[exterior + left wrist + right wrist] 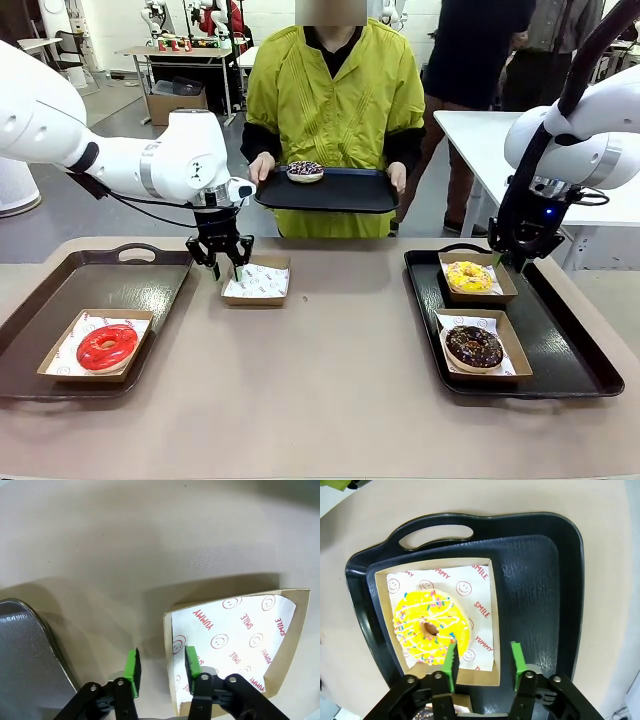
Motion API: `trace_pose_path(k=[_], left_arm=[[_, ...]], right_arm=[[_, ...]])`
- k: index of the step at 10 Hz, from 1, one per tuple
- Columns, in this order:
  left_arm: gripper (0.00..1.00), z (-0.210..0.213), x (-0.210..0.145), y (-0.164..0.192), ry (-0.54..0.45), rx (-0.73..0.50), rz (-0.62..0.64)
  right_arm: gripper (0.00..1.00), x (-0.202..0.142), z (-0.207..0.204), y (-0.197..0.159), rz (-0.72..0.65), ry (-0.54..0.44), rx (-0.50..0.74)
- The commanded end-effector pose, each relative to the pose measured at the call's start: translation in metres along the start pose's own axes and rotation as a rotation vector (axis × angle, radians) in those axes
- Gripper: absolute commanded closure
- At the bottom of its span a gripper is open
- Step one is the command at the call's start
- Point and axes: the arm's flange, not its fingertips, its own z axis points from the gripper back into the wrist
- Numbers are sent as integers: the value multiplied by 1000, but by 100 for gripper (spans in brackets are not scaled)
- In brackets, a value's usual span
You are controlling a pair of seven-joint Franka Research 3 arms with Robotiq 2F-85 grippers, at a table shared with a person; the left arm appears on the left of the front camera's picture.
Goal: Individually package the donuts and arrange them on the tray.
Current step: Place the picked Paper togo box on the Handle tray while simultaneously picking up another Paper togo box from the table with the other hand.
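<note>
At frame centre, the left gripper point(226, 262) is closing on the empty box point(257, 281)'s wall; the right gripper point(512, 257), open and empty, hovers over the yellow donut point(469, 275). Next, the purple donut point(305, 170) probably needs boxing.

Both arms are glossy white with rounded joint housings and grey bands. The left gripper point(227, 262) and right gripper point(512, 255) are black with green pads, with thin black cables. The person point(335, 90) wears a yellow-green smock over black sleeves.
</note>
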Motion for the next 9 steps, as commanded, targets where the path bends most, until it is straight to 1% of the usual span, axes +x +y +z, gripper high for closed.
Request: trace_pose_path(k=[1, 2, 4, 5, 6, 7, 8, 9], left_arm=[[95, 4, 3, -1, 9, -19, 36], [100, 4, 3, -1, 12, -19, 39], [100, 5, 4, -1, 16, -14, 42], [100, 6, 4, -1, 18, -13, 43], [100, 6, 5, -1, 18, -9, 44], [100, 6, 5, -2, 20, -8, 45], [100, 9, 5, -1, 16, -11, 46], [100, 19, 3, -1, 37, -36, 52]], right_arm=[[6, 5, 3, 0, -21, 4, 12], [0, 3, 4, -1, -24, 4, 18], [0, 1, 6, -6, -31, 3, 27], [4, -1, 8, -6, -31, 1, 32], [0, -4, 10, -6, -29, -3, 30], [0, -7, 12, -5, -27, -9, 25], [0, -18, 17, -2, -18, -2, 23], [0, -38, 28, 0, 10, 1, 63]])
